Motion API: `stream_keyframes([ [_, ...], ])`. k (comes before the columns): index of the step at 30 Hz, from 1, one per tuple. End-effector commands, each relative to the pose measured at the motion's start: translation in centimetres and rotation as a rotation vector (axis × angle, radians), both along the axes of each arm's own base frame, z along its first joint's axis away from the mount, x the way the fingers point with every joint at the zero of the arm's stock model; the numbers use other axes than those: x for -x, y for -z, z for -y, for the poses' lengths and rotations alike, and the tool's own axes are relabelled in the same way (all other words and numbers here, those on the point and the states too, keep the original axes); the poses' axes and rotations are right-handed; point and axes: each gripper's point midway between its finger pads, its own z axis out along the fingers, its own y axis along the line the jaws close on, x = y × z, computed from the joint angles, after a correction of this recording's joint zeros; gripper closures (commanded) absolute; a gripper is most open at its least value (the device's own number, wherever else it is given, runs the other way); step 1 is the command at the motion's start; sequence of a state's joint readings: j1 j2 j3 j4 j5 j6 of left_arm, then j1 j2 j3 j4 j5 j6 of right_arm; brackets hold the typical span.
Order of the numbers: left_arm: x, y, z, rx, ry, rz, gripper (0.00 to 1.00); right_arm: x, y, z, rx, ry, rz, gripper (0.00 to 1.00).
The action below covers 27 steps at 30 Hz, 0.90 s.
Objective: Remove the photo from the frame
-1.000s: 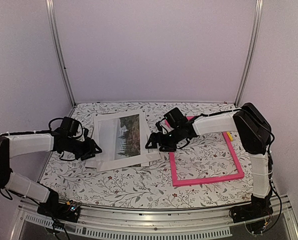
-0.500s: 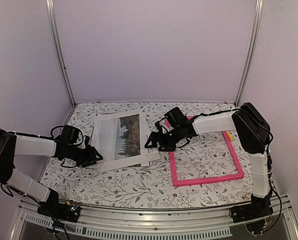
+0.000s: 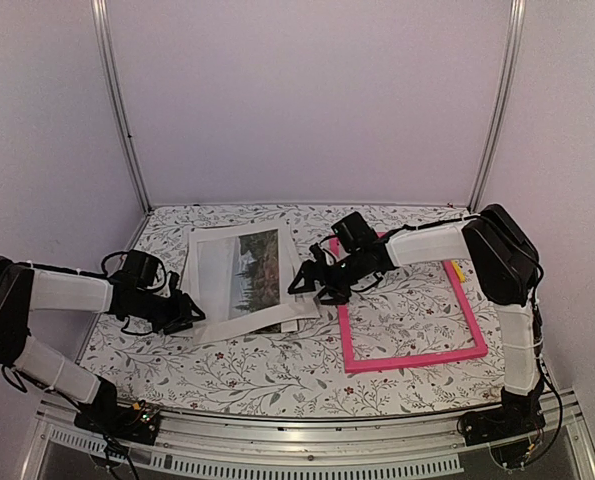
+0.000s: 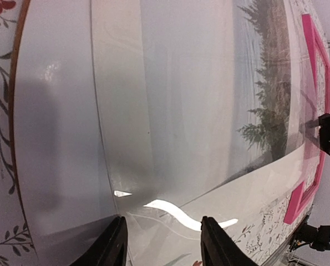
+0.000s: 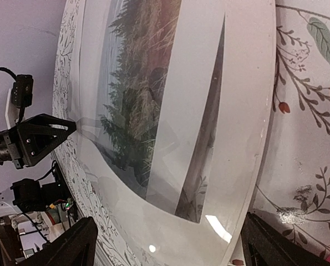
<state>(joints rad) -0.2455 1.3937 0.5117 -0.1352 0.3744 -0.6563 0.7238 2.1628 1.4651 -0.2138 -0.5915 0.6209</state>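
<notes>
The photo (image 3: 245,272), a white-bordered print of dark trees, lies in a stack of white and clear sheets at centre left, outside the frame. The pink frame (image 3: 461,306) lies flat to its right, with floral cloth showing through it. My left gripper (image 3: 184,312) is part shut and low at the stack's near-left corner. In the left wrist view it (image 4: 163,247) straddles the sheet edges, with the photo (image 4: 264,105) and frame (image 4: 314,83) beyond. My right gripper (image 3: 311,283) is open at the stack's right edge. In the right wrist view it (image 5: 170,250) spans the stack's near corner, with the photo (image 5: 134,94) beyond.
A thin brown board edge (image 4: 20,100) shows under the stack's left side. A yellow bit (image 3: 458,271) lies by the frame's far right side. Upright metal posts (image 3: 120,110) and pale walls enclose the floral table (image 3: 277,370).
My left arm dropped lower and drew back a little to the stack's near-left corner. My right gripper shifted slightly along the stack's right edge. Photo and frame stayed put.
</notes>
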Motion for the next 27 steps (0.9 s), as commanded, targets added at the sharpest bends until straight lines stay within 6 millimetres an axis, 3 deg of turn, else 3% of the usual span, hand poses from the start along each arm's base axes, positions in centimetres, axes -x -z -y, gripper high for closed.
stream_keyframes([
  [1,1.7,2.7,-1.6,-0.078,-0.035,-0.092,0.52,0.6,-3.1,-1.7,-0.137,-0.048,-0.032,0.07],
  [14,1.9,3.0,-1.8,-0.09,-0.035,-0.103,0.53,0.6,-5.7,-0.3,-0.245,0.005,-0.084,0.08],
  [27,2.0,3.0,-1.8,-0.088,-0.029,-0.104,0.53,2.6,-6.8,0.4,-0.351,0.024,-0.167,0.08],
])
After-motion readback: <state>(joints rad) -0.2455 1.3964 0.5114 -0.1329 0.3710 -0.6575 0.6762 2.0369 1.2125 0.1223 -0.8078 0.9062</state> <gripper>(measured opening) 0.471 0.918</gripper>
